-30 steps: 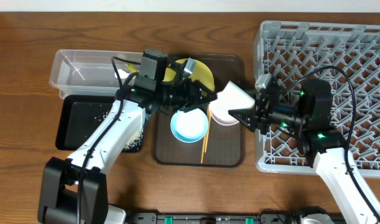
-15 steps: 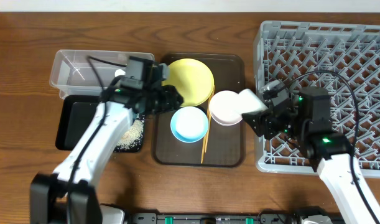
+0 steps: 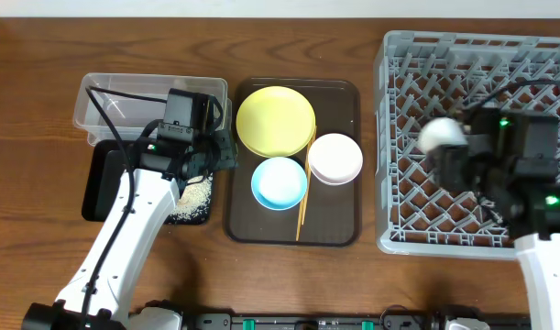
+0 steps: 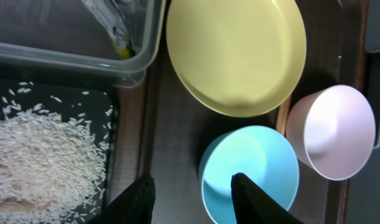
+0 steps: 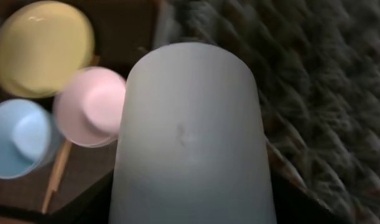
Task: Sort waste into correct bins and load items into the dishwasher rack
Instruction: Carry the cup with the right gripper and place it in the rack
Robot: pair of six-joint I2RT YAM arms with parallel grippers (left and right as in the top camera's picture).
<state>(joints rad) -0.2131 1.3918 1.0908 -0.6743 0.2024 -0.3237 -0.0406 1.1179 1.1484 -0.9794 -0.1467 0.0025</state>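
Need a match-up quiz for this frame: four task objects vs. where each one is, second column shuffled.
1. yellow plate
2. rice scraps
3. cup
4. wrapper

A. in the clear tub
B. held above the grey rack
C. on the brown tray
D. in the black tray

Pairs: 1-C, 2-D, 3-B, 4-A

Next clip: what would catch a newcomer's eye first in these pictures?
The pale cup fills the right wrist view, held by the right gripper above the grey rack. On the brown tray in the middle sit the yellow plate, blue bowl and pink bowl, bright against the dark surface. White rice lies heaped in the black tray at the left.
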